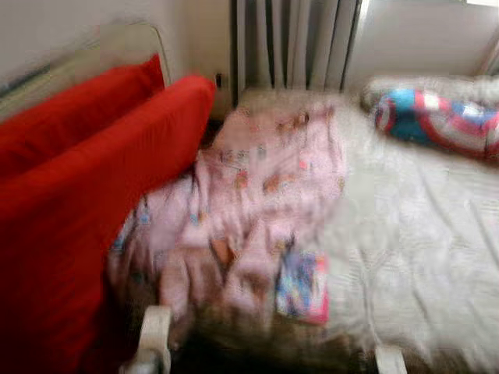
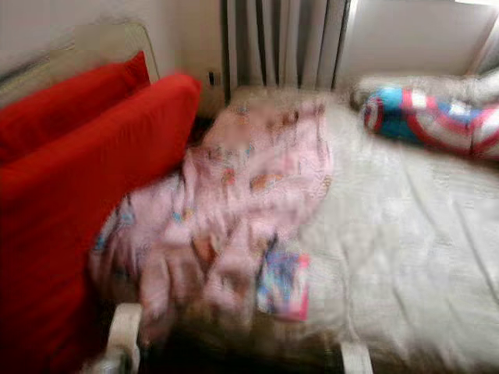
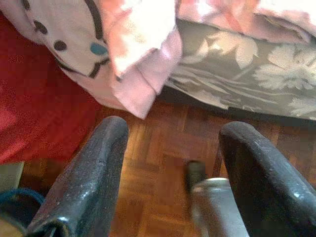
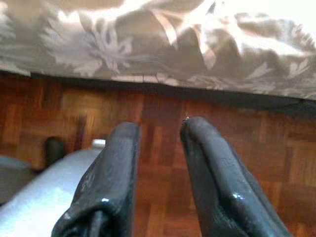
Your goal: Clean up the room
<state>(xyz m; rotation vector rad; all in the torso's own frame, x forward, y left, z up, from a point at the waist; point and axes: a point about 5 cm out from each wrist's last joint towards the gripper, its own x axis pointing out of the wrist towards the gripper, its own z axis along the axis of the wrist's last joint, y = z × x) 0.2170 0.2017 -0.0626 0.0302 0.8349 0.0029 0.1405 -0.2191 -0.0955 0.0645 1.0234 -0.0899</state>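
A crumpled pink patterned blanket (image 1: 257,195) lies across the left half of a bed with a grey floral sheet (image 1: 421,249). A small colourful flat item (image 1: 302,287) rests at the blanket's near edge; blur hides what it is. Two red pillows (image 1: 93,195) lean along the bed's left side. A long red, white and blue cushion (image 1: 437,121) sits at the far right. My left gripper (image 3: 175,131) hangs open above the parquet floor (image 3: 158,187), below the overhanging blanket edge (image 3: 143,49). My right gripper (image 4: 159,127) is open by a narrow gap, low beside the bed's grey floral skirt (image 4: 148,44).
A ribbed white radiator or curtain (image 1: 288,43) stands behind the head of the bed. Red fabric (image 3: 39,108) hangs down to the floor beside the left gripper. The grey floral skirt (image 3: 247,74) runs along the bed's near side. Both eye views are blurred.
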